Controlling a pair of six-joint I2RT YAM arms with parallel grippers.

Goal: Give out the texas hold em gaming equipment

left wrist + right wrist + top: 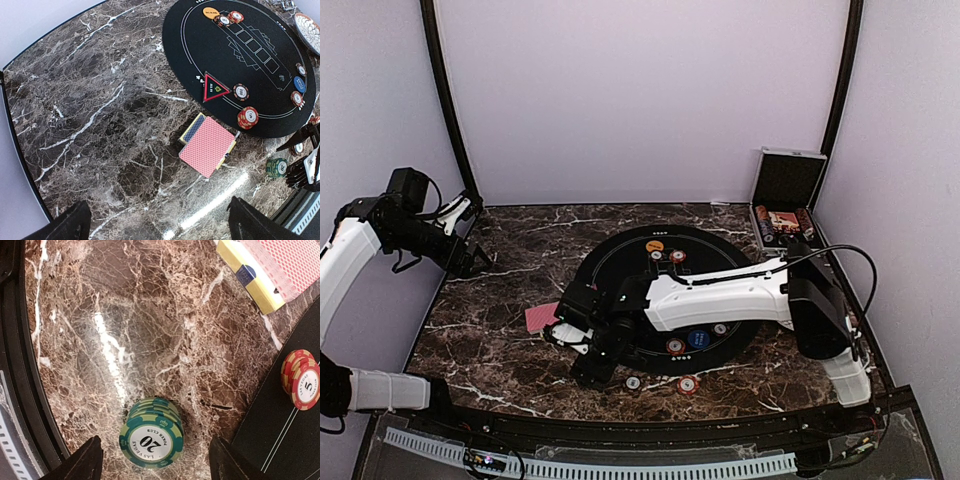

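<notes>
Nearest, by the front rim of the brown marble tabletop (90,100): straddles a short stack of green striped-edge round poker chips (151,437) with the right gripper (155,442), with fingers spread clear of it on both sides. Risks shearing that stack if closed off-centre or too high, spilling chips toward the rim or leaving lower ones behind. Risks too brushing the stack of red striped-edge chips (248,117) at the edge of the black oval felt mat (200,45) with the forearm stretched across it. Further back on the left, hangs the left gripper (159,202) wide open above the marble, gripping nothing. Counting near to far: one green stack, chip number 20; two loose chips (633,382) just off the mat; one blue round button disc (299,83) between two chips; one deck of red-backed playing cards (207,145) on one yellow-and-blue card box (192,127); one red stack; one red triangular marker (215,87) beside one chip; one orange button disc (211,12) beside two chips; farthest, one open silver-edged black case (785,200).
</notes>
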